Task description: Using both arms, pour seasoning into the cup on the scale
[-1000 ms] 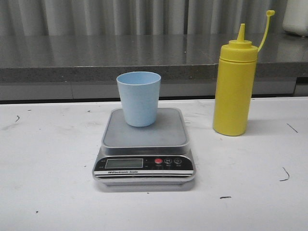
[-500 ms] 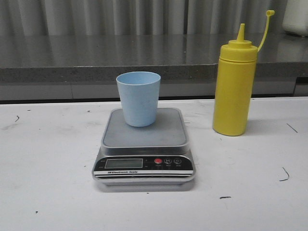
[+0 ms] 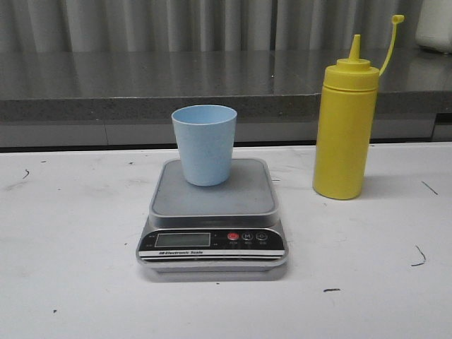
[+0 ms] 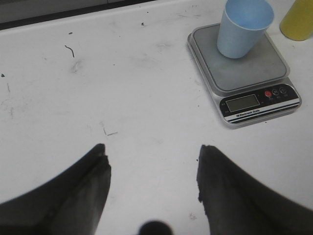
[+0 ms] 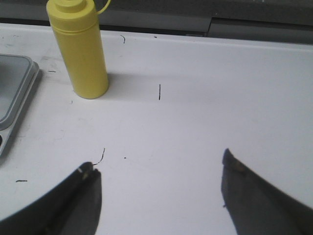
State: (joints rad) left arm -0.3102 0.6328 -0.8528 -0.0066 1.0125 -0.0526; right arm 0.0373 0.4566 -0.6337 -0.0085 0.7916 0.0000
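The light blue cup point(image 3: 204, 144) stands upright on the back of the grey platform of the scale point(image 3: 212, 212), which sits mid-table with its display facing the camera. The yellow seasoning bottle point(image 3: 345, 131) stands upright to the right of the scale, its cap hanging open on the tether. In the left wrist view the cup point(image 4: 243, 27) and scale point(image 4: 247, 73) lie well ahead of my left gripper point(image 4: 151, 149), which is open over bare table. My right gripper point(image 5: 159, 164) is open too, with the seasoning bottle point(image 5: 80, 49) ahead of it. Neither arm shows in the front view.
A white table point(image 3: 70, 233) carries everything, with small dark marks on it. A grey counter ledge point(image 3: 85, 106) runs along the back, with a white object point(image 3: 434, 25) on it at the far right.
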